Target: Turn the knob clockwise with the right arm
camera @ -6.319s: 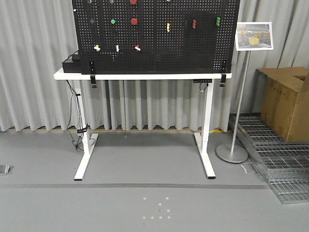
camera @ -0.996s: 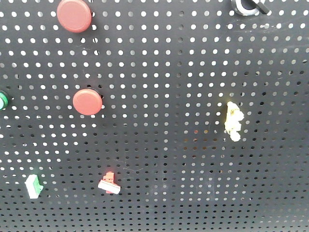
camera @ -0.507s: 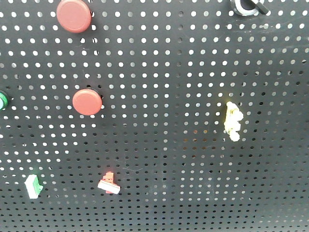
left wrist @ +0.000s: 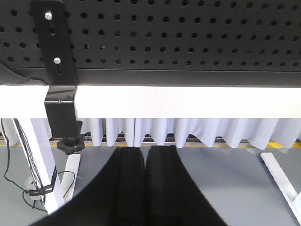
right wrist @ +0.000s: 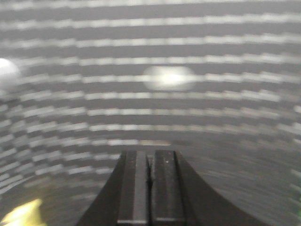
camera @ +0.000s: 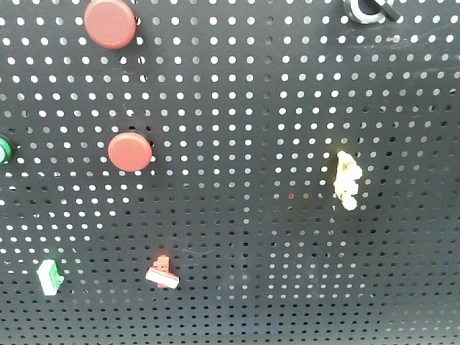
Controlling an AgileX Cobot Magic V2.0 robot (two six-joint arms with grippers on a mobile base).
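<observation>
The knob [camera: 370,8] is a black round part with a silvery ring and a black bar, cut off by the top edge at the upper right of the black pegboard [camera: 237,108] in the front view. No arm or gripper shows in that view. My right gripper [right wrist: 149,153] is shut and empty, pointing at the blurred pegboard [right wrist: 155,113] close in front of it; the knob does not show there. My left gripper [left wrist: 145,148] is shut and empty, below the white table edge [left wrist: 164,101].
On the board are two red round buttons [camera: 110,21] [camera: 130,151], a green button [camera: 3,149] at the left edge, a yellow switch [camera: 347,180], a red-white switch [camera: 162,273] and a green-white switch [camera: 49,277]. A black clamp bracket [left wrist: 59,70] grips the table.
Compared with 6.3 s ago, the front view has come from across the room to right up against the pegboard. Over the last second nothing has visibly moved.
</observation>
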